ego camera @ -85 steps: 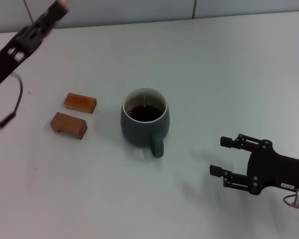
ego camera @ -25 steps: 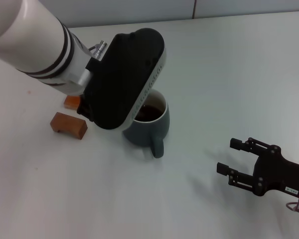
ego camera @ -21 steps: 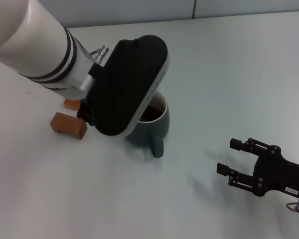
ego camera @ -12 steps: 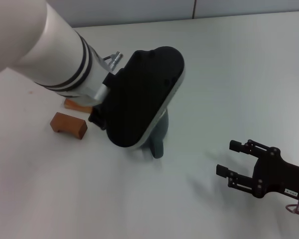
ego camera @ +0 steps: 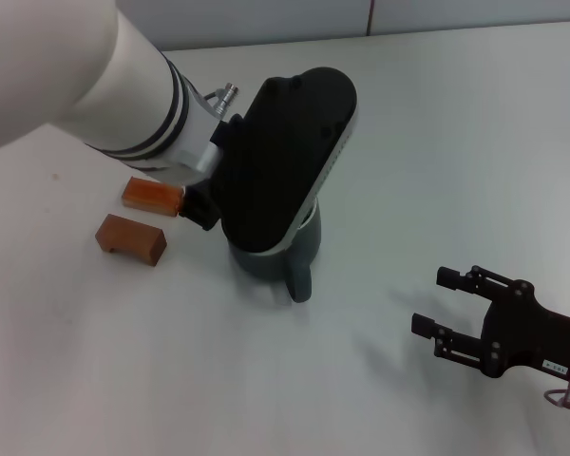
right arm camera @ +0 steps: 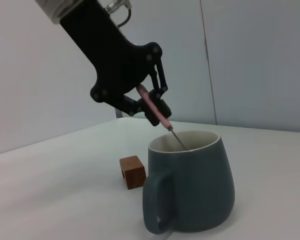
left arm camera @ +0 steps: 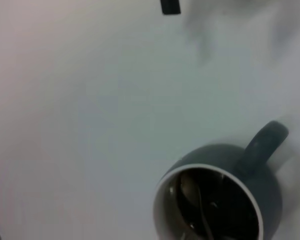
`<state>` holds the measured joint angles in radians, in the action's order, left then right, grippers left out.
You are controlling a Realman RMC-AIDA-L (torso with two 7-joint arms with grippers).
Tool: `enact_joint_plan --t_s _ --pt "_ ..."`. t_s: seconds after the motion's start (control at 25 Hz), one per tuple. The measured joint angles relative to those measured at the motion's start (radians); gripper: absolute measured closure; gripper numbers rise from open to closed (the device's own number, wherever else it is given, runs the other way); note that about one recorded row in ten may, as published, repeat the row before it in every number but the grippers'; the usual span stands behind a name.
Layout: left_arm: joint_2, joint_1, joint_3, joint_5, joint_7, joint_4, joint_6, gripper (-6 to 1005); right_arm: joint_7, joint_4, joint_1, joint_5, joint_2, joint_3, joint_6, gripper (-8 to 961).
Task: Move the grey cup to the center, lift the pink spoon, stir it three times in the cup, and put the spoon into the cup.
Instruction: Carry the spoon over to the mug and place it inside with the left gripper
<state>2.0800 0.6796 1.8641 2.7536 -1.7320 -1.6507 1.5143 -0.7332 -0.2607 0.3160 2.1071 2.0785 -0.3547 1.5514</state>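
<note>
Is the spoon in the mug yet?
Partly: the left gripper holds the pink spoon, its bowl dipping inside the grey cup.

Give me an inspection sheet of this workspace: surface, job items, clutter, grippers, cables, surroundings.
Surface: white table, bare apart from the items below.
Job's things: grey cup upright near the middle, dark liquid inside, handle toward the robot. Pink spoon tilted, its metal end dipped inside the cup's rim.
Clutter: two brown wooden blocks on the robot's left of the cup, apart from it.
Grippers: left gripper above the cup, shut on the pink spoon's handle. Right gripper low over the table on the robot's right, open, holding nothing.
Cables: a short one at each gripper's wrist.
Surroundings: pale wall behind the table, with a vertical seam.
</note>
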Motion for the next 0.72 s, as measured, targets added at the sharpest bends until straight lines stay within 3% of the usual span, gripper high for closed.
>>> enact_joint_plan --t_s 0.28,0.72 --pt "0.0 0.026 -0.014 0.061 -0.043 0.018 0.053 864 0.0 0.0 0.001 -0.001 0.0 0.0 0.0 208" --pt "0.0 0.019 -0.016 -0.008 -0.032 -0.017 0.093 865 0.0 0.0 0.002 -0.001 0.0 0.0 0.002 208"
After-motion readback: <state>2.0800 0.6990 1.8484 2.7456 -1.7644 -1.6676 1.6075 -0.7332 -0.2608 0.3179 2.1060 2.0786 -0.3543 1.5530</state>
